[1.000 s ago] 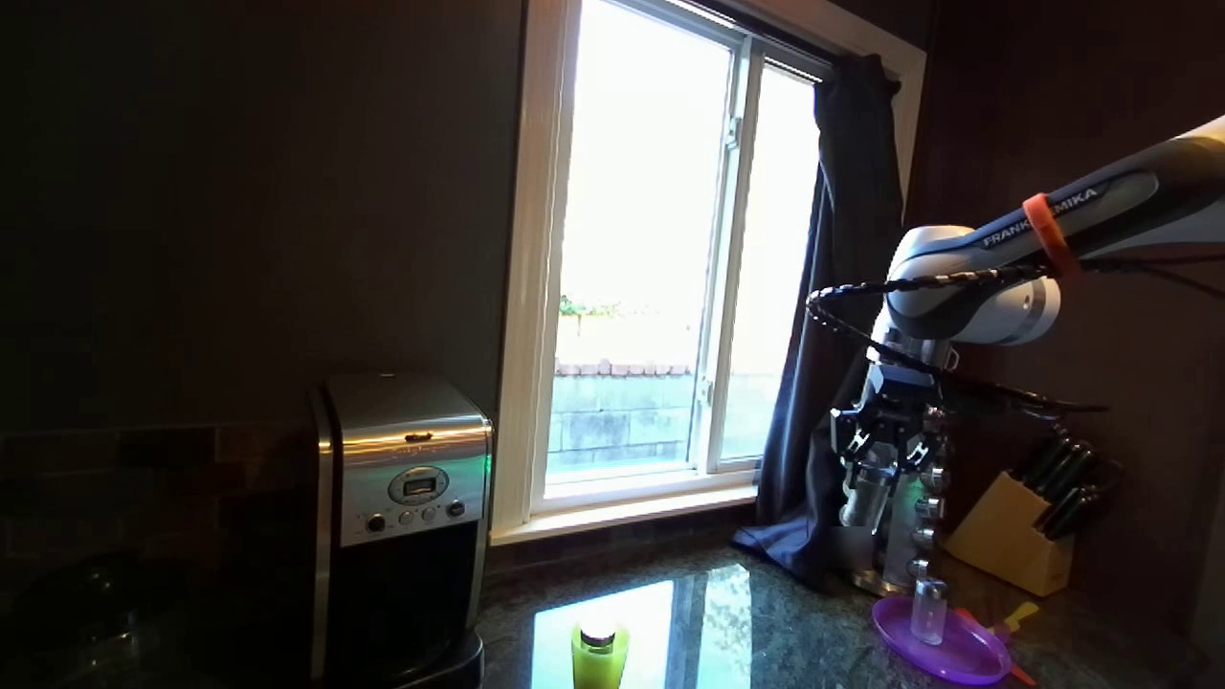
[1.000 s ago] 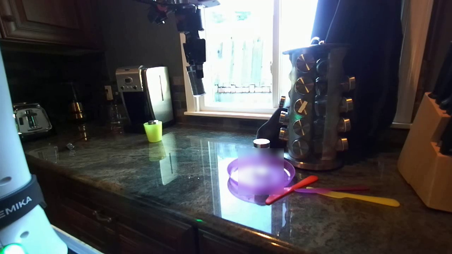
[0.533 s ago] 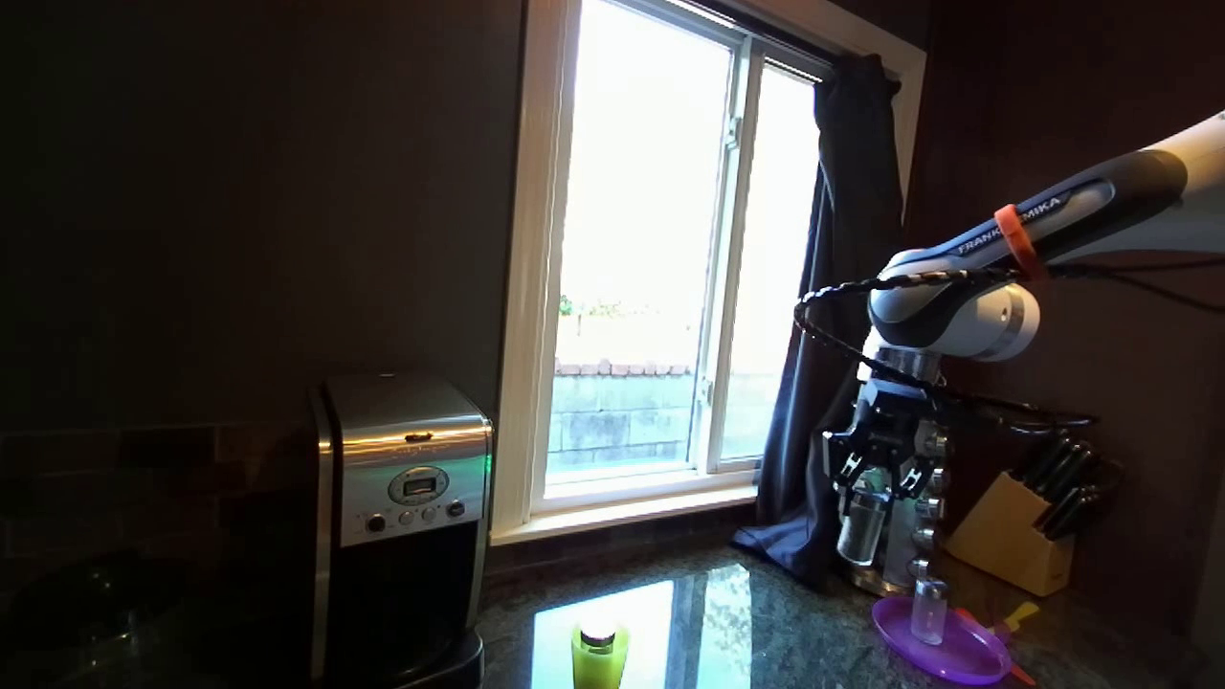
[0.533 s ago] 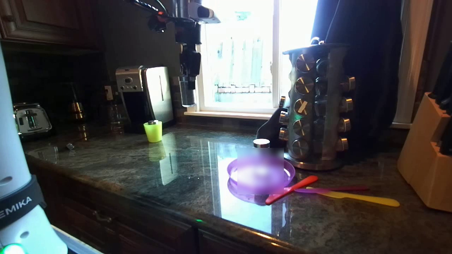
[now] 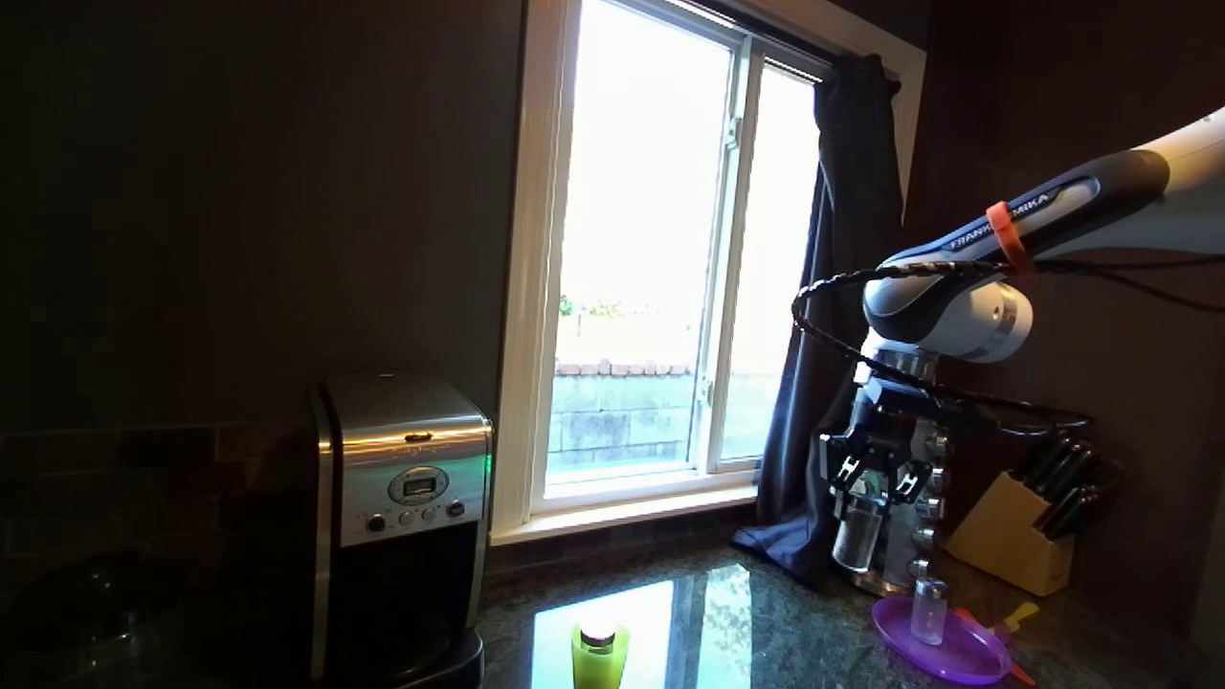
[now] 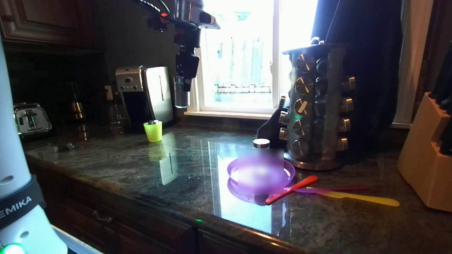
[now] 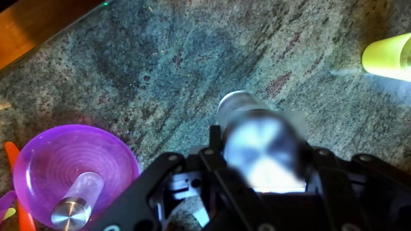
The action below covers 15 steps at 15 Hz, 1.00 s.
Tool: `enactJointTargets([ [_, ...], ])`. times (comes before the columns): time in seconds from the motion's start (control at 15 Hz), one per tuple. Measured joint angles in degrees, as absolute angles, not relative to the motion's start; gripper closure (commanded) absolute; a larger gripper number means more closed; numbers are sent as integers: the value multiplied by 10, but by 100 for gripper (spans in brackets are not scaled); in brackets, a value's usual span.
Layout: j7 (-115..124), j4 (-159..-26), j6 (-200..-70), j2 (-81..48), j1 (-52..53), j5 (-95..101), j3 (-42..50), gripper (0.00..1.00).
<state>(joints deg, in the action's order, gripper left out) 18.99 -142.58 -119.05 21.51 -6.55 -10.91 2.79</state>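
Black fingers (image 7: 215, 138) grip a clear, cylindrical, silver-lidded jar (image 5: 857, 538) above the speckled stone bench (image 7: 179, 67); the pickup looks complete, release not yet made. Lower down, a similar jar (image 7: 82, 194) stands on a round, translucent purple dish (image 7: 40, 163), well apart from a yellow-green cup (image 6: 153, 134) containing a silver-topped item (image 6: 153, 122).

In an exterior view, a coffee maker (image 6: 145, 95) is seen at ten o'clock, a chrome toaster (image 6: 33, 121) at nine and a wooden knife block (image 6: 418, 158) at three; a round spice rack (image 6: 326, 106) is stood towards three as well, nearer the middle. In the wrist view, a purple plate (image 7: 77, 149) is shown at eight o'clock, with a silver-lidded jar (image 7: 77, 201) set on it and a red utensil (image 7: 25, 218) partly hidden by its rim; a yellow-green cup (image 7: 383, 56) is found at two
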Motion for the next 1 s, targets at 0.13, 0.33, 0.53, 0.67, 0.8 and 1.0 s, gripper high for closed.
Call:
enactJointTargets([
  [0.13,208,-1429,-1237,215,-70,-103,23,76],
  [0.33,238,-1432,-1348,210,-79,-87,13,76],
  [0.53,281,-1436,-1460,202,-98,-44,-1,76],
  [0.67,325,-1446,-1537,192,-124,1,-18,76],
  [0.8,388,-1459,-1606,182,-167,67,-45,76],
  [1.0,515,-1482,-1687,177,-279,191,-122,76],
])
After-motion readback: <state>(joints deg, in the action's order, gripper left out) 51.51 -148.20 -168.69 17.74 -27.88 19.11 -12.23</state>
